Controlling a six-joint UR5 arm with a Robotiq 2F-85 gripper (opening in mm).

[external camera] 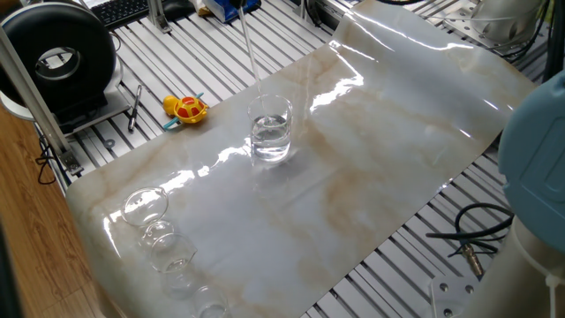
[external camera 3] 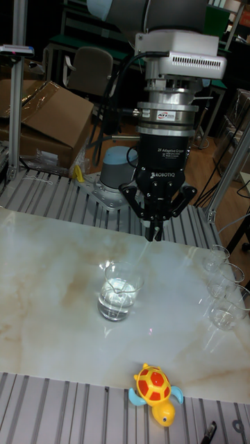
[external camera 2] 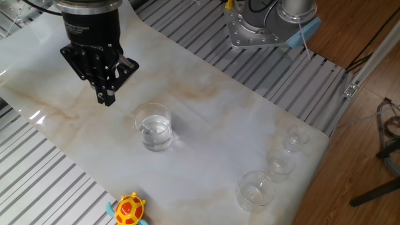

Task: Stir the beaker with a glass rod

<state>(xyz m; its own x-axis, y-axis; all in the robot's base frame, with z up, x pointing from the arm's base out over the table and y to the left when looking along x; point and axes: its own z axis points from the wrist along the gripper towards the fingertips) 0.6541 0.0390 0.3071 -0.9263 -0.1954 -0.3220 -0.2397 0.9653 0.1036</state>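
One beaker (external camera: 270, 130) stands on the marbled sheet (external camera: 380, 168), holding clear liquid in its lower part. One glass rod (external camera: 249, 53) slants down into it from above; in one fixed view it shows as a pale thin line running from the top edge of the frame to the beaker's rim. In the other fixed view the rod is almost invisible, only a faint streak between the fingertips and the beaker (external camera 2: 154, 127), and in the tall fixed view it is equally hard to trace against the sheet.

One gripper (external camera 3: 156, 232) hangs above and just beside the beaker (external camera 3: 119, 291), its two fingers pressed together around the top of the rod. In one fixed view the gripper itself is cut off by the top edge.

Three smaller clear vessels (external camera 2: 279, 164) sit in a row near one end of the sheet, well apart from the beaker; in one fixed view a fourth faint glass outline seems to sit at the bottom edge, too cut off to be sure of. One toy turtle (external camera 3: 156, 390), yellow and red, lies on the slatted table (external camera 2: 37, 181) just off the sheet's edge. The robot's base (external camera 2: 265, 25) stands at the far side, partly out of frame
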